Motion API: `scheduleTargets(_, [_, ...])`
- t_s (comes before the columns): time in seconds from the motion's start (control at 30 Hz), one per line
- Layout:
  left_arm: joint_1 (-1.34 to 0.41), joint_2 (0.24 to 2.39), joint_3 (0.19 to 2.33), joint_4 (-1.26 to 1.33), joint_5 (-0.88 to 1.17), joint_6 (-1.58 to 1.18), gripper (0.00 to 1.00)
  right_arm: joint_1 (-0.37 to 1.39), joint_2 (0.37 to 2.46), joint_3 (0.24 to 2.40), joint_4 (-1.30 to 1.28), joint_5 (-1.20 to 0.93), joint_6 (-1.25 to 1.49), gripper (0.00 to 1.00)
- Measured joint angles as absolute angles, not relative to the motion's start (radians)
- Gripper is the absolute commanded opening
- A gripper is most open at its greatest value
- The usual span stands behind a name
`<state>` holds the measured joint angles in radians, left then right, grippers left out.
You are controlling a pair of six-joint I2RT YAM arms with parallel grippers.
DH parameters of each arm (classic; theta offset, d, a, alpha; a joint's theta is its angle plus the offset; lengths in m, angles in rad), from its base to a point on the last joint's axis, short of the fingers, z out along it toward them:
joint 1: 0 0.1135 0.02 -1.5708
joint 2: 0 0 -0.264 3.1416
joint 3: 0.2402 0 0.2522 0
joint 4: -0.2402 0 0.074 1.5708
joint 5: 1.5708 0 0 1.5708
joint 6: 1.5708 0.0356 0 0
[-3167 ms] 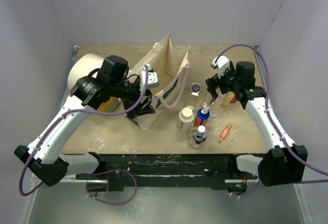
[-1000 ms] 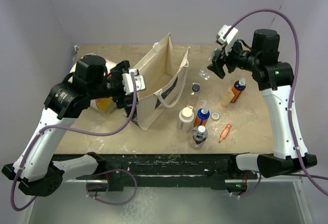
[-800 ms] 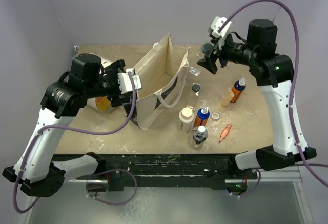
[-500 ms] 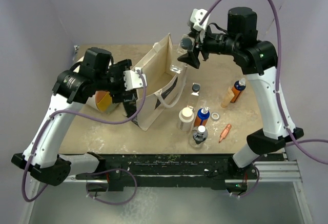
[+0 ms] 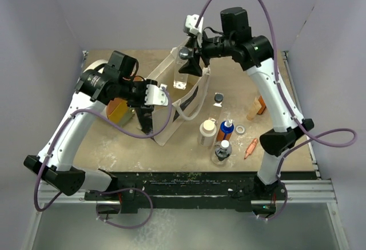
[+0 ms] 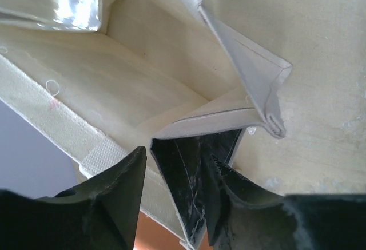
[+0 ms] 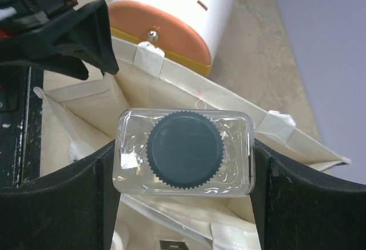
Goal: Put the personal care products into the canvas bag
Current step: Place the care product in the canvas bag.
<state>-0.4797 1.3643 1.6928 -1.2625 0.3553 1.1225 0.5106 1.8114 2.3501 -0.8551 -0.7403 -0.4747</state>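
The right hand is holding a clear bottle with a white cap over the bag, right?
Almost. The cap is black, not white; the right wrist view shows it. The right hand does hold the clear bottle over the canvas bag.

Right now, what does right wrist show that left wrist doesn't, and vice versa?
Right wrist only: the right hand clamped on a clear bottle with a black cap, over the open mouth of the canvas bag. The white drum with orange end lies behind it.
Left wrist only: a close-up of the left hand straddling the bag's black-printed corner fold.
Both: the bag's cream interior and the left hand.
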Motion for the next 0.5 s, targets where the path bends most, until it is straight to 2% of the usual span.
scheduleTargets(0.23, [-0.48, 1.348, 1.657, -1.294, 0.421, 1.257, 0.1, 0.513, 1.894, 2.321, -0.873, -0.827, -0.532, 0.0])
scheduleTargets(0.37, [-0.48, 1.33, 1.646, -1.338, 0.44, 1.338, 0.0, 0.526, 1.924, 2.298, -0.876, -0.865, -0.588, 0.0])
scheduleTargets(0.5, [-0.48, 1.328, 1.65, -1.388, 0.471, 1.411, 0.0, 0.549, 1.923, 2.212, -0.862, -0.916, -0.645, 0.0])
